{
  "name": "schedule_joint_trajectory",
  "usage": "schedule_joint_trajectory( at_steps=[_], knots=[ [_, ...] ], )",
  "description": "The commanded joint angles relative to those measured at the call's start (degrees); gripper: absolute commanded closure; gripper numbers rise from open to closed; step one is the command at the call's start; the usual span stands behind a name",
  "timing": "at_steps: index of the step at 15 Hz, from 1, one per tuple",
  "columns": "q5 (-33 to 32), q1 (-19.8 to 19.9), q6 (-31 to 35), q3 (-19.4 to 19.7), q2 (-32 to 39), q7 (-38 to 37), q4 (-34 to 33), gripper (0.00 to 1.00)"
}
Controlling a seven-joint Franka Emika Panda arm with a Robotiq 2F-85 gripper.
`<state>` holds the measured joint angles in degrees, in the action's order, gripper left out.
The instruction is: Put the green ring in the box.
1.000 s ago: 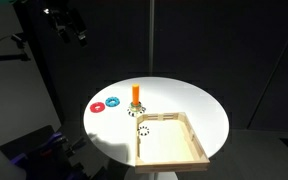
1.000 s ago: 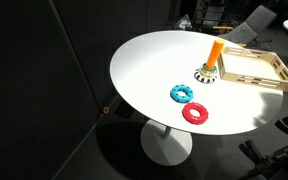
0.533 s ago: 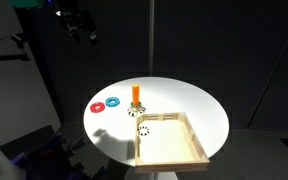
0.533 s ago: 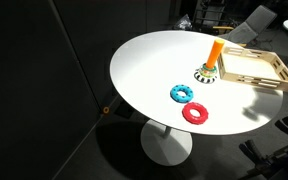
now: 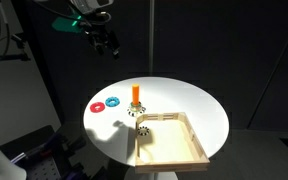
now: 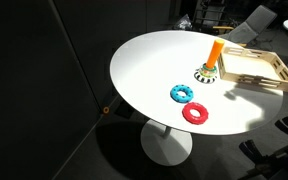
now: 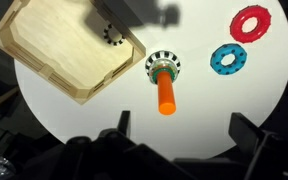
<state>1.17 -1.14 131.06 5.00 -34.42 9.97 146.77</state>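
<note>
A ring with a greenish rim, which looks like the green ring (image 7: 163, 66), lies round the foot of an upright orange peg (image 7: 166, 92) on the white round table; it shows in both exterior views (image 5: 135, 108) (image 6: 204, 76). The box, a shallow light wooden tray (image 7: 54, 45), stands right beside it (image 5: 172, 147) (image 6: 252, 66). A small dark toothed ring (image 7: 112, 33) lies in the box against its peg-side wall. My gripper (image 7: 184, 135) is open and empty, high above the table (image 5: 105, 42).
A red ring (image 7: 251, 22) (image 5: 97, 106) and a blue ring (image 7: 227, 59) (image 5: 112, 102) lie side by side on the table on the peg's far side from the box. The table edge (image 6: 124, 95) drops off into dark surroundings.
My arm has swung from the upper left corner rightward and down toward the table in the exterior view. The rings, peg and box have not moved.
</note>
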Motion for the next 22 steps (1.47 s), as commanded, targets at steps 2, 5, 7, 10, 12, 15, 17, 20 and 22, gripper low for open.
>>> schedule_joint_trajectory(
  at_steps=[2, 5, 7, 10, 12, 15, 17, 20, 22],
  knots=[
    [1.23, -0.01, -0.88, -0.04, 7.7, -1.21, -5.64, 0.0],
    [0.62, 0.3, 0.27, -0.31, 7.07, -0.42, -3.79, 0.0],
    [0.63, 0.31, 0.22, -0.32, 7.57, -0.43, -4.45, 0.0],
    [0.04, 1.31, 0.96, -0.38, 11.13, -1.99, -5.26, 0.0],
    [0.56, 1.45, 1.78, -0.15, 13.71, -1.92, -5.34, 0.0],
    [1.19, 1.58, 4.32, 0.08, 17.91, -1.39, -5.23, 0.0],
    [1.74, 1.46, 7.22, 0.12, 20.64, -0.89, -4.93, 0.0],
    [4.04, 1.06, 11.58, 0.12, 25.28, -0.04, -5.03, 0.0],
    [6.34, 0.74, 14.77, 0.0, 27.83, 0.93, -4.93, 0.0]
  ],
)
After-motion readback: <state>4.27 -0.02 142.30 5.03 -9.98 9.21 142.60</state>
